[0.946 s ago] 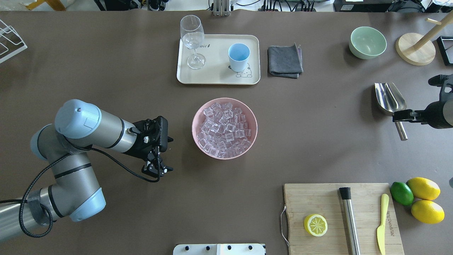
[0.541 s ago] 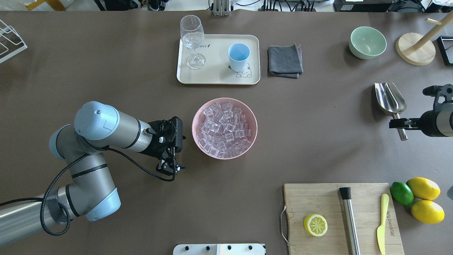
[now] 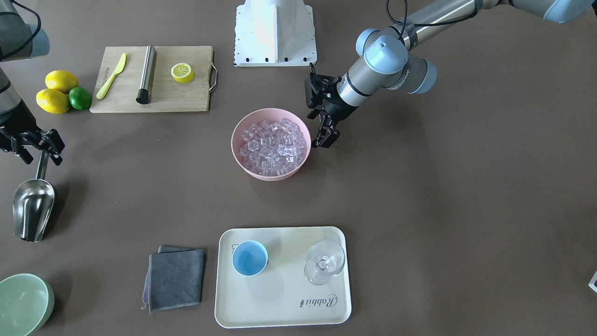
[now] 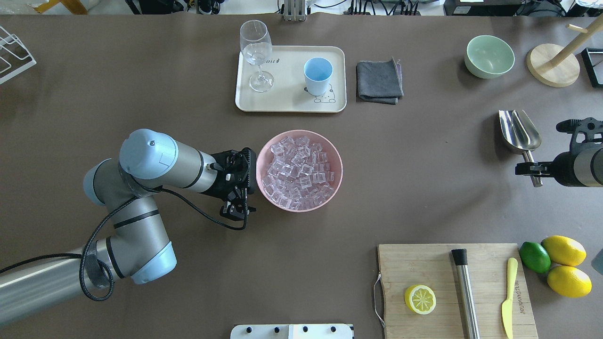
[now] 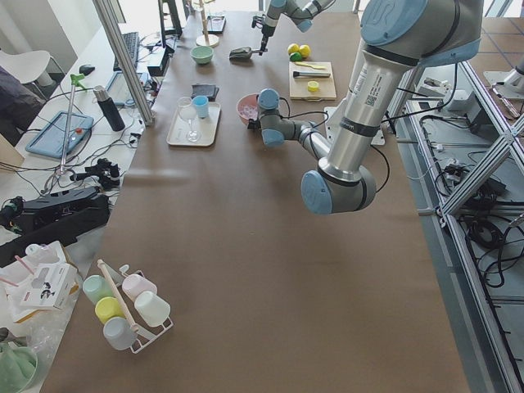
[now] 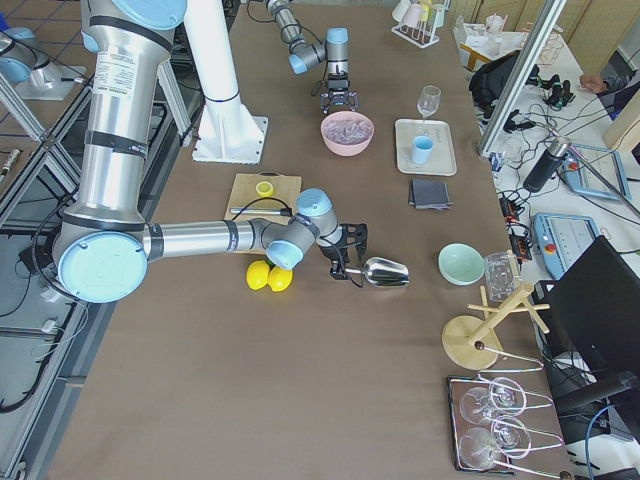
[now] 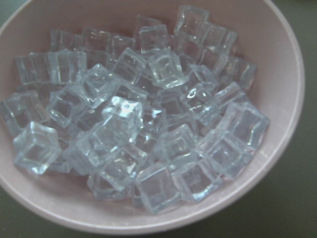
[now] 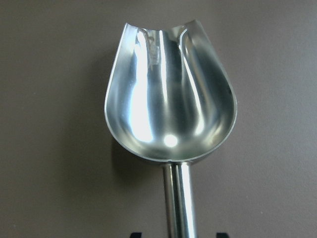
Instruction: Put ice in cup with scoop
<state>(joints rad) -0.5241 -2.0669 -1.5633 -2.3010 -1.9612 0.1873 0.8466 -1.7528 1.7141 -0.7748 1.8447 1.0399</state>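
The ice [image 4: 299, 172] fills a pink bowl [image 4: 340, 160] at the table's middle and shows close up in the left wrist view [image 7: 143, 119]. The light-blue cup [image 4: 317, 75] stands empty on a cream tray [image 4: 287, 101] behind the bowl. The steel scoop [image 4: 519, 132] lies flat on the table at the right, its bowl empty [image 8: 168, 99]. My right gripper [image 3: 38, 148] is open, with one finger on each side of the scoop's handle, not touching it. My left gripper [image 4: 238, 212] is open and empty, just left of the pink bowl.
A wine glass [image 4: 256, 52] shares the tray. A grey cloth [image 4: 379, 81], a green bowl [image 4: 489, 56] and a wooden stand [image 4: 553, 63] are at the back right. A cutting board [image 4: 424, 268] with a lemon half, a steel cylinder and a knife lies front right, beside lemons [image 4: 563, 249].
My left arm has moved right, up to the pink bowl's left side. My right gripper has slid a little toward the end of the scoop's handle.
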